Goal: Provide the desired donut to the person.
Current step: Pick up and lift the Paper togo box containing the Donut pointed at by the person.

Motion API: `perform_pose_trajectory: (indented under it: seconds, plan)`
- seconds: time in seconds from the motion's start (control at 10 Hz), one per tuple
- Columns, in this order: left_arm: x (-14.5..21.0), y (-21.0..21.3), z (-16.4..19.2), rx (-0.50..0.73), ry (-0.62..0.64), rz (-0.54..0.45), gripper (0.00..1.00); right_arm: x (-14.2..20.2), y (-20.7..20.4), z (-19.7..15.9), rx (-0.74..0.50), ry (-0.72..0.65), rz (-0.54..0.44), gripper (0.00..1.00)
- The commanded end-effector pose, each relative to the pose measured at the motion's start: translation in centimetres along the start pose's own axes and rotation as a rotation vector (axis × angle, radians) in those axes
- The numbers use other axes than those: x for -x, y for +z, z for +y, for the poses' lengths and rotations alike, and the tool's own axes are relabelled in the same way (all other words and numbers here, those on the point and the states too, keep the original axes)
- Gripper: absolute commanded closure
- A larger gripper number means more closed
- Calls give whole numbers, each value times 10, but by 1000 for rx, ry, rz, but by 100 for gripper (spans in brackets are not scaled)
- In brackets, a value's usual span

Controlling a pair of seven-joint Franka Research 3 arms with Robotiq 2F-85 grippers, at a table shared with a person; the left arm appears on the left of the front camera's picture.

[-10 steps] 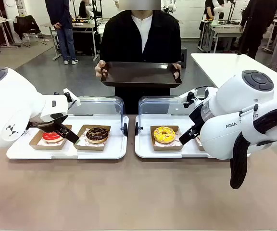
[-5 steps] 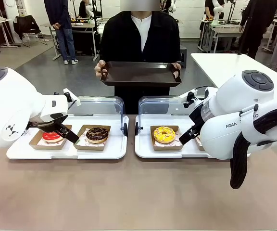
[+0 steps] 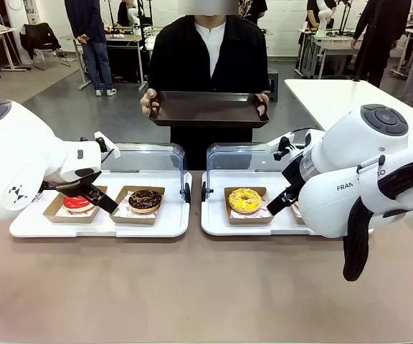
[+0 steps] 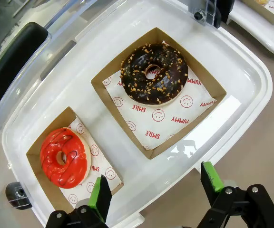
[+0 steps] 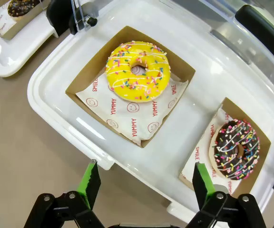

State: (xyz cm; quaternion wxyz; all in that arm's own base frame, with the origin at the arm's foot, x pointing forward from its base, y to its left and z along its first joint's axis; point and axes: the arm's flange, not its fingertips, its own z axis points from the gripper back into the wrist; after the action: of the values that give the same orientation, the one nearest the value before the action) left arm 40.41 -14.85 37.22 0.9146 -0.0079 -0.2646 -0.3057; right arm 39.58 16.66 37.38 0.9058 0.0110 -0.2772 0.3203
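Front: the person (image 3: 210, 57) holds a dark tray (image 3: 208, 111) beyond the worktop (image 3: 192, 287). Left wrist: left end effector (image 4: 156, 176), jaws apart, over boxed red donut (image 4: 64, 157) and chocolate donut (image 4: 154, 73). Right wrist: right end effector (image 5: 146, 166), also spread, over boxed yellow donut (image 5: 137, 71) and sprinkled donut (image 5: 236, 148).

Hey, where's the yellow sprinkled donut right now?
In the front view, the yellow donut sits in a cardboard box on the right white tray, right of the nut-topped chocolate donut.

Four boxed donuts (image 4: 152, 73) (image 4: 63, 156) (image 5: 138, 71) (image 5: 236, 148), two white trays (image 3: 171, 216) (image 3: 214, 216), one dark tray (image 3: 208, 120).
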Motion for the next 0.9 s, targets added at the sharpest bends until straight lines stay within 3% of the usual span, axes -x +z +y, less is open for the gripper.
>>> perform_pose_trajectory:
  seconds: [0.0, 0.8]
  plan:
    - [0, 0, 0, 0, 0, 0, 0, 0, 0, 0, 0, 0, 0, 0]
    - [0, 0, 0, 0, 0, 0, 0, 0, 0, 0, 0, 0, 0, 0]
